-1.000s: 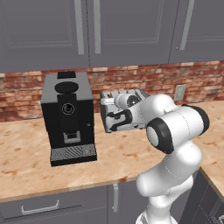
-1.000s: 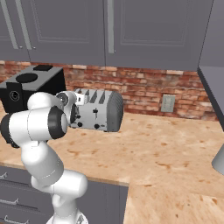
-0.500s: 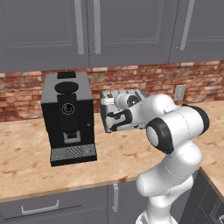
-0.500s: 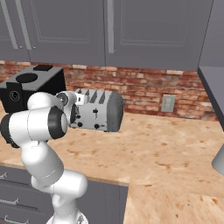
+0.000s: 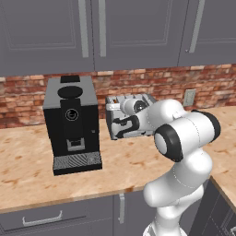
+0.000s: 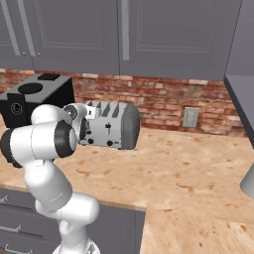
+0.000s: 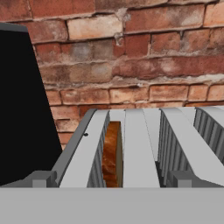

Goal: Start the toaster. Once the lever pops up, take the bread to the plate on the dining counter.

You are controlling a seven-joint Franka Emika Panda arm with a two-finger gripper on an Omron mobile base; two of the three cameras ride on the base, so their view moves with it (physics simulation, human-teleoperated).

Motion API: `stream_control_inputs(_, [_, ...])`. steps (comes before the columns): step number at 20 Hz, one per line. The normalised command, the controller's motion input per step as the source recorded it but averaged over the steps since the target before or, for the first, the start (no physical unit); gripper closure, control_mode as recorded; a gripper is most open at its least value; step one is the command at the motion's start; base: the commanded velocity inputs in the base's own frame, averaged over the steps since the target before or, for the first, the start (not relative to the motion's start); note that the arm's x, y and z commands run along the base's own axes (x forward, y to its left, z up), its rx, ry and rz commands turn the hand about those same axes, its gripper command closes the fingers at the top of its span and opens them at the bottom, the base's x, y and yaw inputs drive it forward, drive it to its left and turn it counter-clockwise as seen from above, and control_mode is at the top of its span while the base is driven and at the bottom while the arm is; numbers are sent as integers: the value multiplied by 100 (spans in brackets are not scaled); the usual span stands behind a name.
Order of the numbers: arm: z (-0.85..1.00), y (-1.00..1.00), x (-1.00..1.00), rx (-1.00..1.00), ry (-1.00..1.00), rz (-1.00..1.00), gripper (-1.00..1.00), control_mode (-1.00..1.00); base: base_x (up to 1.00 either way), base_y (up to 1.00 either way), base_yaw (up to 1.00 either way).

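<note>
One slice of tan, brown-crusted bread [image 7: 112, 153] sits down in the leftmost slot of the boxy silver-grey metal toaster [image 6: 111, 125], just ahead of and below the two-finger gripper [image 5: 120, 120], whose jaws stand wide and empty. The tall black coffee machine [image 5: 72, 121] lies close to its left. To start toasting, I judge the fingers should drop onto the front lever and press straight down without snagging the slots.

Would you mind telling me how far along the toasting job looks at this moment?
Done: the tan, brown-crusted bread slice already sits in a slot of the boxy silver-grey metal toaster. In hand: the open gripper hovers at the toaster's front. Left: starting the toaster, then carrying the bread to the plate.
</note>
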Motion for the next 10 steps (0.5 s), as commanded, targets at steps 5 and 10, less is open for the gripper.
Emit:
stream_control_inputs(5, [0, 0, 0, 0, 0, 0, -100, -100, 0, 0, 0])
stream_control_inputs(10, [0, 0, 0, 0, 0, 0, -100, -100, 0, 0, 0])
